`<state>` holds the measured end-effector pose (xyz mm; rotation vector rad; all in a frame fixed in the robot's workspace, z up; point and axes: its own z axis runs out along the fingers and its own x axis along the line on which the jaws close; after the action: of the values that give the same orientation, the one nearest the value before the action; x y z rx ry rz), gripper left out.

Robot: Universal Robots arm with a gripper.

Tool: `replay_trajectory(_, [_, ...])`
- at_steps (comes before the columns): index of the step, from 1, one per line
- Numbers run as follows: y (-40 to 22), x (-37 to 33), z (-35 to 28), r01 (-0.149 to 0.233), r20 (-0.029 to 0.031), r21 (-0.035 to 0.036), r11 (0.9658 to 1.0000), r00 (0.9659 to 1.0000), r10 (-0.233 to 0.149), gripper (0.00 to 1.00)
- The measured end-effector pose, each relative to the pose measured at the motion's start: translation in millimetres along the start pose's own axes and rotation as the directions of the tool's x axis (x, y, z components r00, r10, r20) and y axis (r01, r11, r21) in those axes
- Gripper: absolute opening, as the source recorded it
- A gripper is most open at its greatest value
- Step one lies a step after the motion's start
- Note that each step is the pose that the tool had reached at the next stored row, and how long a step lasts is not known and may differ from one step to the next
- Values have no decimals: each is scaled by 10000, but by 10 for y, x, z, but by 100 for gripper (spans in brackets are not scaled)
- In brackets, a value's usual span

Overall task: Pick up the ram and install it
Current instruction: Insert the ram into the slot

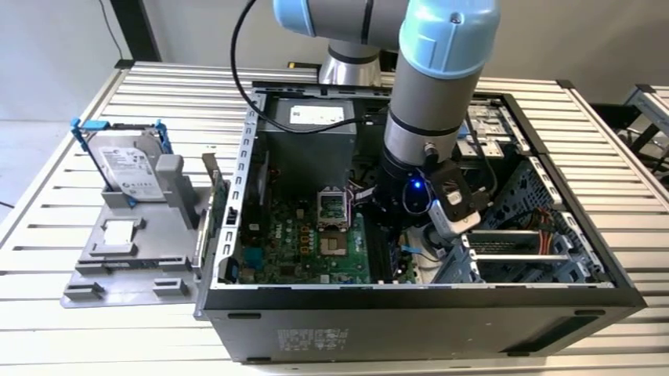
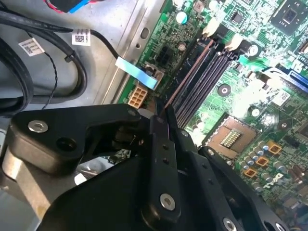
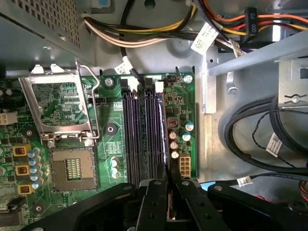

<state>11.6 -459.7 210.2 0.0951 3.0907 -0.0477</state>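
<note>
The ram [image 3: 165, 144] shows edge-on as a thin dark stick, running from between my fingertips along the outermost of the long black memory slots [image 3: 137, 139]. In the second wrist view the ram [image 2: 190, 77] is a slim brownish line over the same slot row. My gripper [image 3: 167, 180] [image 2: 166, 115] is shut on the ram's near end, its black fingers [image 3: 156, 192] close together on either side of it. In the exterior view the gripper [image 1: 403, 231] reaches down inside the open computer case [image 1: 251, 141], over the green motherboard [image 1: 303, 243]; the arm hides the ram there.
The open processor socket [image 3: 72, 168] lies beside the slots. Black cables [image 3: 250, 139] and a coloured wire bundle [image 3: 144, 29] crowd the case wall close to the slots. A silver hard drive [image 1: 131, 168] in a blue bracket stands on a grey fixture outside the case, at the exterior view's left.
</note>
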Motion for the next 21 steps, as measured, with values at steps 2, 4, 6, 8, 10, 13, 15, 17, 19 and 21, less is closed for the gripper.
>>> replay_trajectory(2, [0,0,0,1,-12,1,10000,10000,-1,0])
replay_trajectory(4, [-1,0,-1,3,-25,9,10000,10000,-3,100])
replay_trajectory(6, [-3,-2,-10,0,-31,-14,10000,10000,-1,100])
replay_trajectory(8, [-6,-6,-91,-98,-35,-15,10000,9999,98,100])
replay_trajectory(10, [-9,-10,-182,-98,-36,-15,10000,9999,98,100])
replay_trajectory(13, [2,-16,-315,-96,-35,-17,10000,9999,96,100])
replay_trajectory(15, [14,-19,-368,-66,-34,-16,10000,10000,66,100])
replay_trajectory(17, [14,-18,-367,-67,-34,-19,10000,10000,67,0])
replay_trajectory(19, [13,-18,-367,-67,-35,-20,10000,10000,67,0])
replay_trajectory(21, [13,-18,-367,-67,-37,-19,10000,10000,67,0])
